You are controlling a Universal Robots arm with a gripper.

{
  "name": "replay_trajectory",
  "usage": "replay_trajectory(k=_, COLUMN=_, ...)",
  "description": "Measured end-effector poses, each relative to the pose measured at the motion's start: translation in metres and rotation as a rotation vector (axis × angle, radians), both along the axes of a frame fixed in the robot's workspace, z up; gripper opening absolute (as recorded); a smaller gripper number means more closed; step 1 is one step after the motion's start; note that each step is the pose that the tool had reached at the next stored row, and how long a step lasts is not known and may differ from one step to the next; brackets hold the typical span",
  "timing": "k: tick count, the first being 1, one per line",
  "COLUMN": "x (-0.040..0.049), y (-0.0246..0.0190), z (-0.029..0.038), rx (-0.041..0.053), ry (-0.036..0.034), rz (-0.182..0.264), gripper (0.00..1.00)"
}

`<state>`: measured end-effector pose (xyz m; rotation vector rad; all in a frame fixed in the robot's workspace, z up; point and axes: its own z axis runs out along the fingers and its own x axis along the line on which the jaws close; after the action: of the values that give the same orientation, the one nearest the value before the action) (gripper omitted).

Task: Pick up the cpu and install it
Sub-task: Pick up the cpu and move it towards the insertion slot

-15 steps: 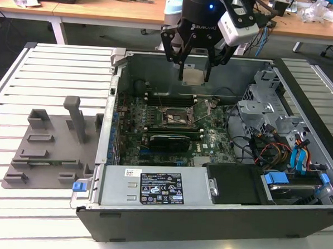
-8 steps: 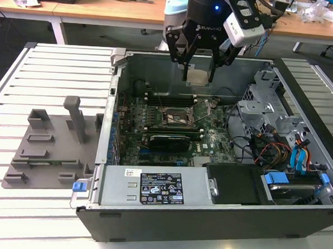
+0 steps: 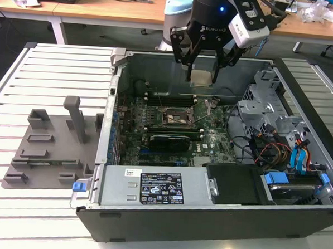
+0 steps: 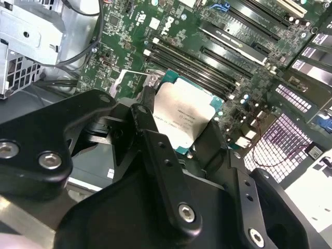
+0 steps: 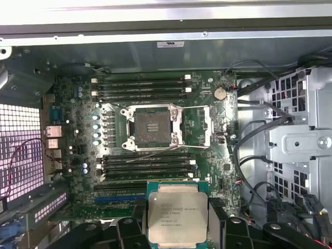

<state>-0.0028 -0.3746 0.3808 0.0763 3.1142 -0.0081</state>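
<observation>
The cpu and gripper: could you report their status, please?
Gripper shut on cpu. Cpu held over motherboard, not yet seated. Socket open, nothing seen blocking it.

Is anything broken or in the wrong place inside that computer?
Nothing looks broken or spilled. The cpu is out of its socket, held by the gripper above the open computer case. The socket sits empty on the board, its frame open.
</observation>
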Motion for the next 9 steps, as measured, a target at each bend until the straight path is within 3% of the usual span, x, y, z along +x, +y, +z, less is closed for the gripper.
replay_trajectory(k=9, x=0.0053, y=0.0008, z=-0.0062, rx=0.0000, ry=0.0001, rz=-0.001, gripper=0.55)
